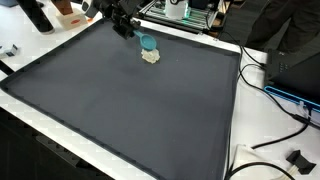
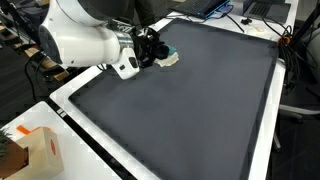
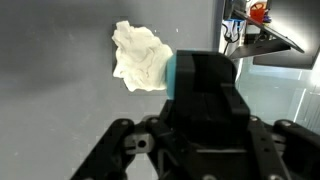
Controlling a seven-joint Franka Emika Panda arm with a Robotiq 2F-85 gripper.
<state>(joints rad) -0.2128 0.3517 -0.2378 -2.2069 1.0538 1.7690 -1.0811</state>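
Clamped in the black claw (image 3: 200,85): a smooth teal piece (image 3: 171,72), only an edge showing, jaws half open around it. Right beside that, a crumpled white wad (image 3: 138,55), lumpy and creased, lying on the matte dark-gray mat (image 1: 150,110) near one edge.

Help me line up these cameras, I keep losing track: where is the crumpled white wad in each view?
In an exterior view: crumpled white wad upper middle, near the dark mat's far edge.
In an exterior view: wad upper middle, just right of the white arm.
Wrist view: wad upper left of centre.
Shared landmark: the teal piece right beside the wad.
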